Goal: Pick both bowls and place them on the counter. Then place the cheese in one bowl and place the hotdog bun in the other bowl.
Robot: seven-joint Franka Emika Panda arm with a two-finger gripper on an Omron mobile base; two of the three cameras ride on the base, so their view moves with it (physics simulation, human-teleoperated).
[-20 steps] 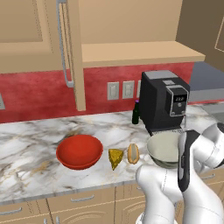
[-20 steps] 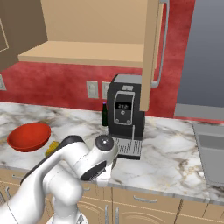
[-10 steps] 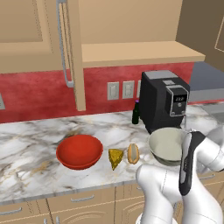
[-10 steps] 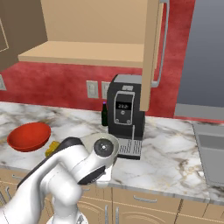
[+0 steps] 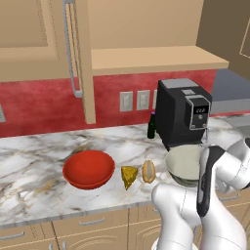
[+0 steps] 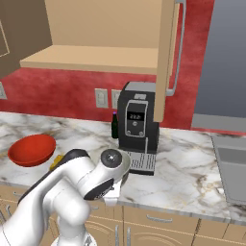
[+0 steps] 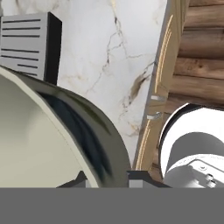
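- The grey-green bowl (image 7: 57, 131) is being pinched at its rim by the gripper (image 7: 107, 179), probably for setting down.
- It is being kept right of the bun (image 5: 148, 171), the cheese (image 5: 129, 176) and the red bowl (image 5: 89, 169) on the counter (image 5: 34, 161).

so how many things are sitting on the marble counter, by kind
bowls: 1, the red bowl
cheese wedges: 1, the cheese
buns: 1, the hotdog bun
coffee machines: 1, the coffee machine
dark bottles: 1, the bottle
total: 5
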